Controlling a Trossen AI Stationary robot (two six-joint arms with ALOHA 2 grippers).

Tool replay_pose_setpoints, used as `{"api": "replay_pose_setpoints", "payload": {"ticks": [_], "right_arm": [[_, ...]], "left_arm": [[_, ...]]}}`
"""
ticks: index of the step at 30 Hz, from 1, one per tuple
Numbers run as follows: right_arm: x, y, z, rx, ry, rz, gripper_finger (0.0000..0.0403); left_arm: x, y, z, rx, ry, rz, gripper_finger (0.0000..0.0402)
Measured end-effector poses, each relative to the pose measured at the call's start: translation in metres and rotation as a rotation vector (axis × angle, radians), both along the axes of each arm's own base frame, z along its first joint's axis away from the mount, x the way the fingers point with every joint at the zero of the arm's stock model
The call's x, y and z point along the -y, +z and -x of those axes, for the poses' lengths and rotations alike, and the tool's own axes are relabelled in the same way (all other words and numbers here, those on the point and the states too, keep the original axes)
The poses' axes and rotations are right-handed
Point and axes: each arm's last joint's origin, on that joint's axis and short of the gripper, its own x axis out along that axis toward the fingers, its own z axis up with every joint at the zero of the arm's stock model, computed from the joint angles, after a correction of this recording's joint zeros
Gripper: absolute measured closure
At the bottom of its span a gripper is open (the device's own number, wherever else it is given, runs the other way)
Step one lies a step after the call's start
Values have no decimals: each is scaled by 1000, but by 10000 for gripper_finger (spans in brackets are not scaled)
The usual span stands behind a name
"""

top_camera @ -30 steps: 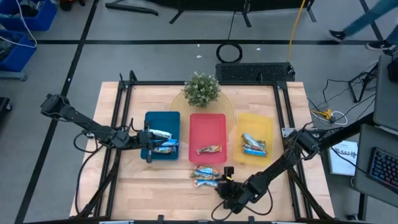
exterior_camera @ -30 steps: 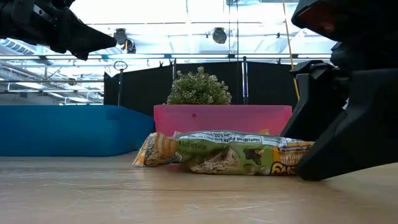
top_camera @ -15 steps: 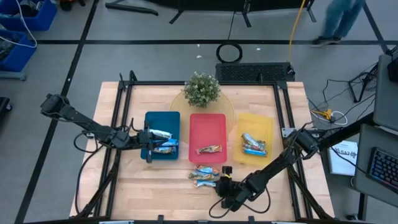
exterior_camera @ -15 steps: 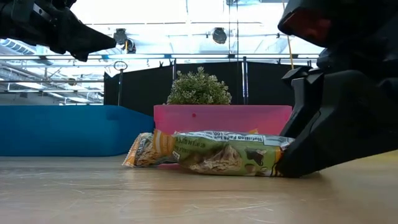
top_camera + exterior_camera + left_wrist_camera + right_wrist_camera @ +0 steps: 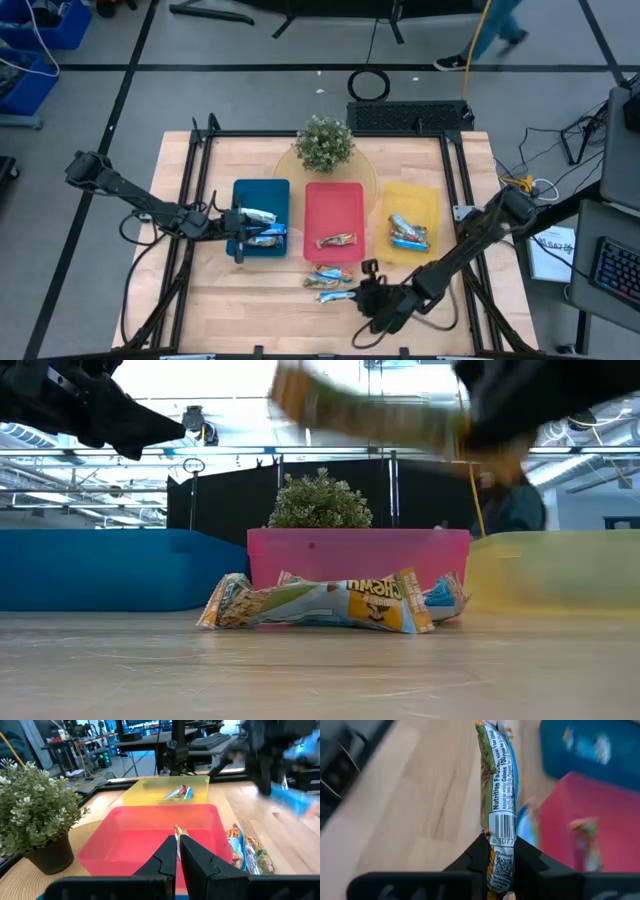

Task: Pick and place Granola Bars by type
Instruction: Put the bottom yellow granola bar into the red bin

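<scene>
Right hand was at the desk's front edge, just right of the loose bars, its fingers clamped on one green-and-blue granola bar. In the low view that bar was up off the desk, tilted and blurred, high above the others.

Two or three more bars lay in a small heap on the bare wood in front of the red tray; low view showed them overlapping, flat on the desk.

One bar was in the red tray. Two bars were in the yellow tray. Two more lay in the blue tray.

Left hand hung over the blue tray, its fingers pressed together, nothing between them.

Small potted plant stood behind the trays. A person was on the floor beyond the desk.
</scene>
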Motion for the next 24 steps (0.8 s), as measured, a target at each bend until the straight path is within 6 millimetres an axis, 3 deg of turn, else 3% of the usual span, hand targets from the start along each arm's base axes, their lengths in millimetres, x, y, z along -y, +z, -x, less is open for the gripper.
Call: {"api": "replay_pose_setpoints", "payload": {"ticks": [4,7,14,19,24], "right_arm": [[15,31,19,102,42,-30,361],[32,40,40,200,28,-41,357],[82,21,85,356,-69,-101,364],[110,15,90,384,-144,-93,364],[138,27,70,362,-121,-124,363]], "left_arm": [[0,-1,0,-8,2,21,371],[0,-3,0,-25,-3,36,371],[0,-4,1,-32,-5,68,371],[1,-4,1,-34,-14,72,371],[1,-4,1,-38,-10,88,371]]}}
